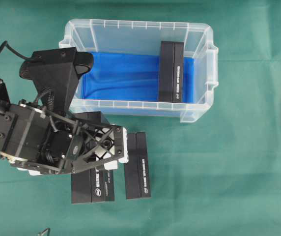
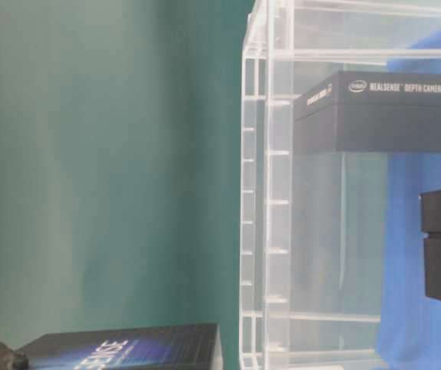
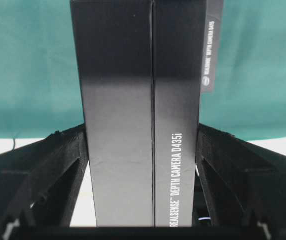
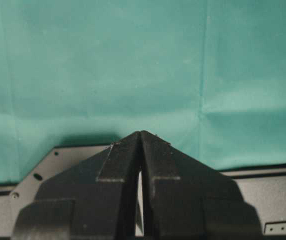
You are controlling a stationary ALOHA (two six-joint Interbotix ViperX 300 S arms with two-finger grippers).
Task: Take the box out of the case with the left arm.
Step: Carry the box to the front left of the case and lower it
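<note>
- We see the left gripper (image 3: 143, 165) clamped on a box (image 3: 140, 115), at 7 o'clock of the case (image 1: 199, 105).
- A loose box lies beside it.
- One box stays in the case (image 1: 172, 71).
- Right gripper (image 4: 140, 137) pressed closed.

Right pincer (image 4: 140, 134) closed, tips touching; green cloth (image 4: 133, 65) beyond

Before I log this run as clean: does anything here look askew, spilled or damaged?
Nothing stands out. The left gripper holds a black box squarely over the green cloth, beside one box lying outside the case. One more box stands on edge inside, on the blue lining. No spill or damage shows.
</note>
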